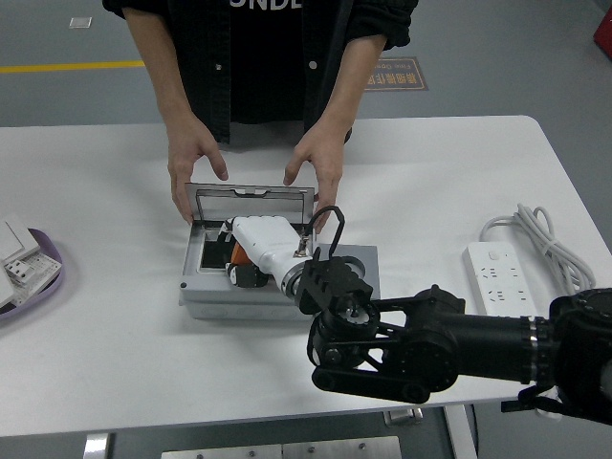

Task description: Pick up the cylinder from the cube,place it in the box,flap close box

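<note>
White letters "NDE" show, cut off at the top edge, on the person's black shirt [263, 57]; the floor sign's [392, 75] print is unreadable

The right arm [478, 346] comes in from the lower right edge, black and jointed, running leftward at a low angle. Its white hand [263, 244] stretches up and left past a metal wrist collar; whether its fingers are curled or spread cannot be made out. At the far side a person leans in, left-of-picture hand [196, 163] and right-of-picture hand [318, 164] both palm down, fingers pointing toward the robot
</note>
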